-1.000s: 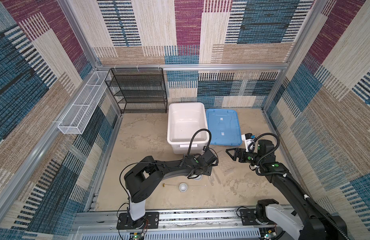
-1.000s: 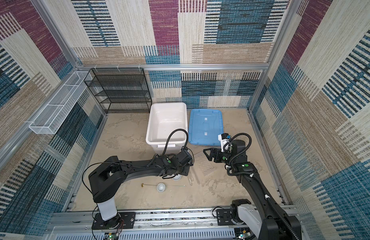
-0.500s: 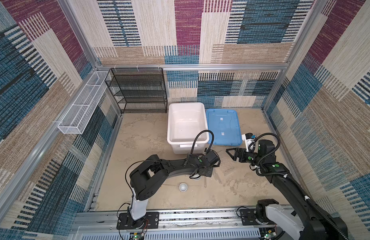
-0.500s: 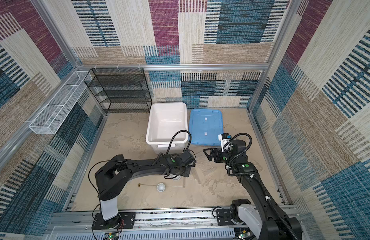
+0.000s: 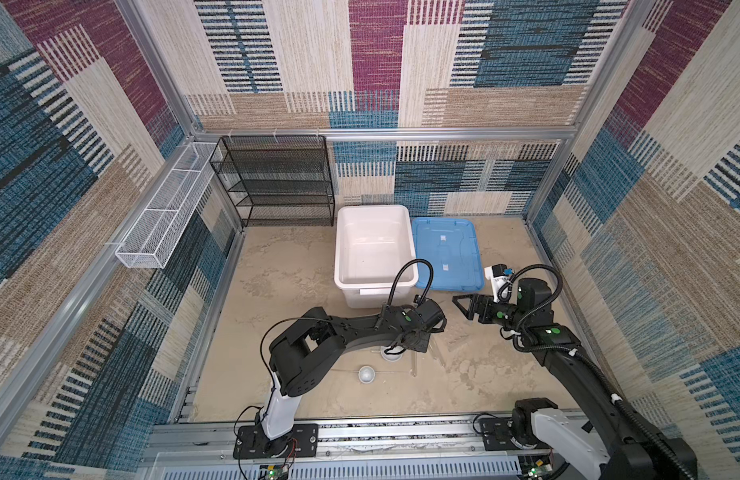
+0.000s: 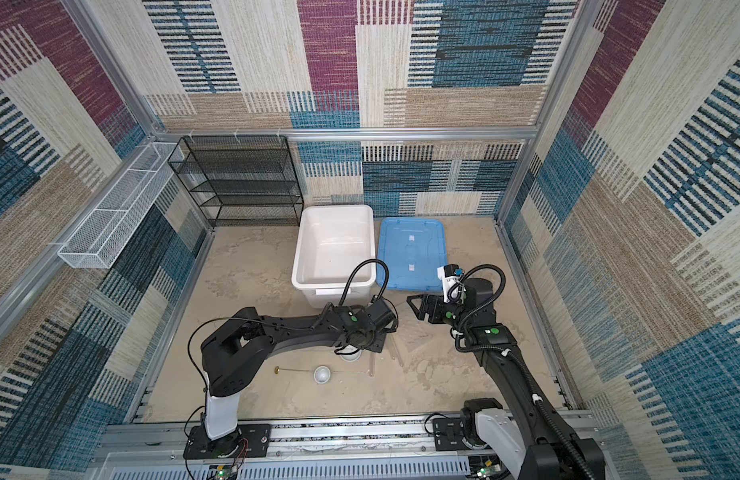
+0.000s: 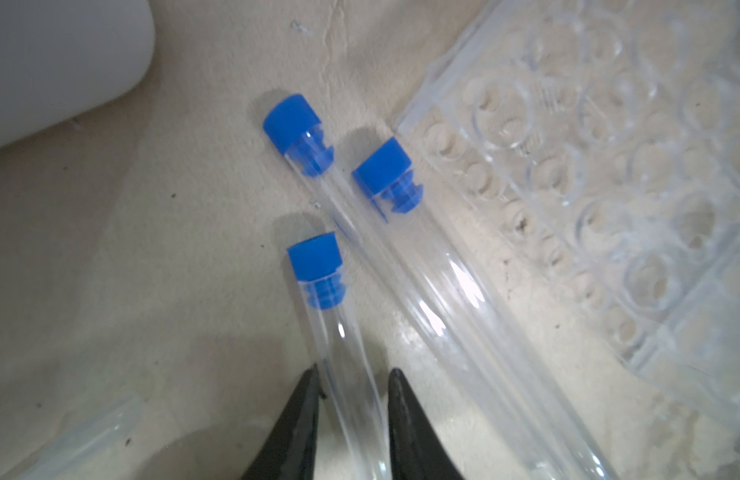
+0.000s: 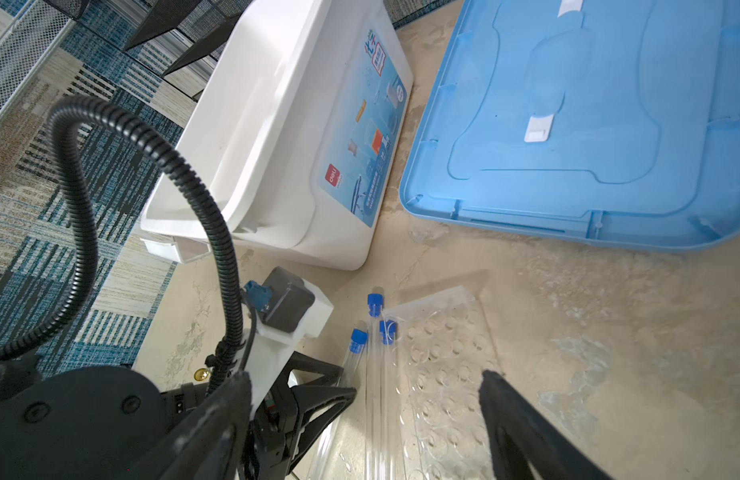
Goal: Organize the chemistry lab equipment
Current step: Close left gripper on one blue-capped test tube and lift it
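three clear blue-capped tubes, side by side on the sand-coloured floor just near of the white bin (image 5: 374,286), caps pointing far toward it.

- straddled tube (image 7: 347,332): leftmost of the three. the left gripper (image 7: 354,376) is closing around its clear body below the cap, one black finger on each side, not yet clamped on it. it still lies on the floor.
- middle tube (image 7: 351,216): loose, its cap reaching farthest, lying close against its right-hand neighbour.
- rack-side tube (image 7: 464,299): loose, rightmost, just beside the rack's edge.
- clear plastic rack (image 7: 588,166): one piece, flat on the floor right of the tubes, with rows of round holes.
- right gripper (image 5: 462,306): fingers spread wide and grasping nothing. it hangs in the air right of the left gripper, tips pointing left.
- near bowl (image 5: 366,374): small, white, standing apart on the floor near of the left arm.
- far bowl (image 5: 391,356): small, white, partly hidden beneath the left arm.
- brass-tipped rod (image 6: 293,370): thin, flat on the floor left of the near bowl, brass end leftmost.
- blue lid (image 5: 447,253): flat on the floor, just right of the bin.
- black mesh shelf (image 5: 277,183): far left, against the back wall.
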### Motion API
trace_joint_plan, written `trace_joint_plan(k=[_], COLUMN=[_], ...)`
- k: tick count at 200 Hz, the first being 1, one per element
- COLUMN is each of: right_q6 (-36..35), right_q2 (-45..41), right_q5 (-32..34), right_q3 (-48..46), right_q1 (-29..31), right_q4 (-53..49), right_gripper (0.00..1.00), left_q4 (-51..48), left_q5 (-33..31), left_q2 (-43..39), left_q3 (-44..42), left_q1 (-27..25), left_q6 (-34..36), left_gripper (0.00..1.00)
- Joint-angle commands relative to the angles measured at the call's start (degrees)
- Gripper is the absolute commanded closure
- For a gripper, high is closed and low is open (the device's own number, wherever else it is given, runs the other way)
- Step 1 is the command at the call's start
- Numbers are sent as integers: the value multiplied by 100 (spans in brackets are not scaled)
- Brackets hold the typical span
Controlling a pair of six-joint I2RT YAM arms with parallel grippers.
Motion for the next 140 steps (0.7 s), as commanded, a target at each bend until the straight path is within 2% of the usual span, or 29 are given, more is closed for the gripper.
trace_joint_plan(k=[1,39,95,140], right_q6=[215,185,186,254], right_q2=[-200,97,302,550], right_q5=[26,-54,-48,-467], right_q3=[0,177,244,256], right_q1=[3,6,2,-7], right_q4=[328,296,412,560], right_gripper=[11,11,11,11], left_q4=[-244,-103,667,1943], left_q5=[76,81,491,732], left_q2=[77,17,-275,-866], left_q3=[54,-17,-442,-1225], left_q1=[2,16,185,253], left_q6=[113,91,-45,-60], left_gripper=[72,79,80,84])
